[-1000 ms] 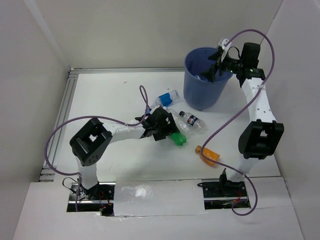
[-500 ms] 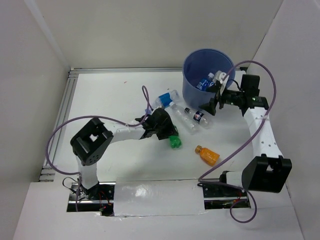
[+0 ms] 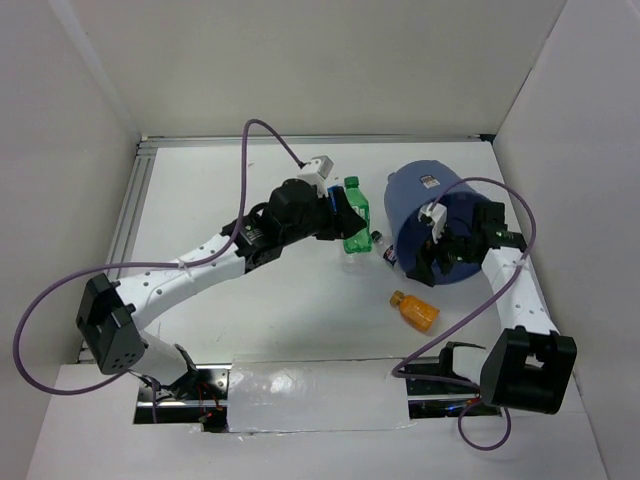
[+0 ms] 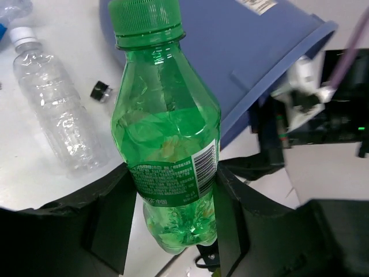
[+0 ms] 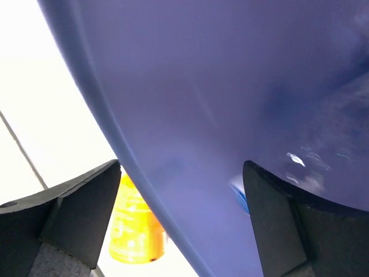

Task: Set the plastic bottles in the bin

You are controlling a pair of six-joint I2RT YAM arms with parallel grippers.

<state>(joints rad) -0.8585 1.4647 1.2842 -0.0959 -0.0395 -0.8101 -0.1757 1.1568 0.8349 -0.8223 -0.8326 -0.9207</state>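
My left gripper [image 3: 338,214] is shut on the green bottle [image 3: 355,226] and holds it off the table, just left of the bin. In the left wrist view the green bottle [image 4: 167,138] stands cap up between my fingers [image 4: 109,222]. The blue bin [image 3: 432,212] is tipped, its base towards the back. My right gripper [image 3: 440,258] is open and straddles the bin's rim [image 5: 144,173], one finger inside and one outside. The short orange bottle [image 3: 413,311] lies in front of the bin. A clear bottle [image 4: 55,115] lies on the table. A dark-labelled bottle [image 3: 384,251] peeks out beside the bin.
A small black cap [image 4: 100,90] lies near the clear bottle. White walls enclose the table on the left, back and right. A metal rail [image 3: 128,230] runs along the left edge. Purple cables loop over both arms.
My left arm has lifted the green bottle almost straight up, beside the bin. The bin has tipped from upright, and my right gripper has dropped to its rim.
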